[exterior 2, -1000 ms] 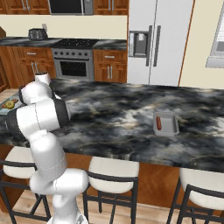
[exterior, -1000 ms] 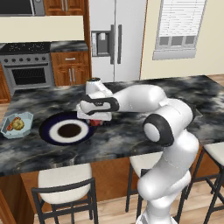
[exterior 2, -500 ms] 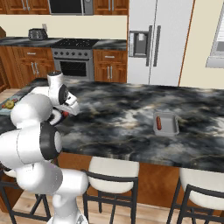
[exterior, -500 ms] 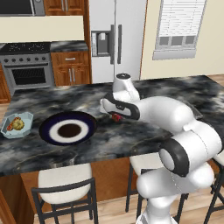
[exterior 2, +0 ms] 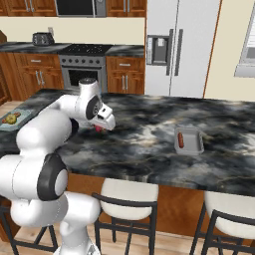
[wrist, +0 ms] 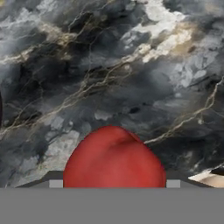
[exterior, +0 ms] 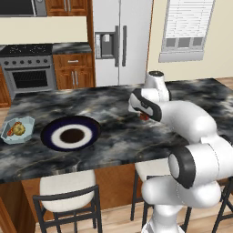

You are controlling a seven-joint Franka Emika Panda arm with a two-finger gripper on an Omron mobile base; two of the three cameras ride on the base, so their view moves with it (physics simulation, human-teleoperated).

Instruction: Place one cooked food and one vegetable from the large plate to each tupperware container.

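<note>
The large plate (exterior: 70, 134) lies bare on the left part of the dark marble island. To its right, above the counter, my gripper (exterior: 144, 116) is shut on a round red vegetable (wrist: 114, 162), which also peeks out under the hand (exterior 2: 99, 129). The vegetable sits between the fingertips in the hand view. One tupperware container (exterior: 17, 129) at the island's left end holds yellow and red food. A second tupperware container (exterior 2: 189, 140) on the right part holds a reddish-brown sausage (exterior 2: 181, 141). My gripper hangs between the plate and this right container.
Stools (exterior: 68, 193) stand along the island's near edge (exterior 2: 149, 175). A stove (exterior: 28, 73), wooden cabinets and a steel fridge (exterior: 120, 41) line the far wall. Bare marble (wrist: 122, 74) lies under the hand.
The arm has swung right from above the large plate, carrying the red vegetable across the island toward the right side. The plate and both containers have stayed put.
</note>
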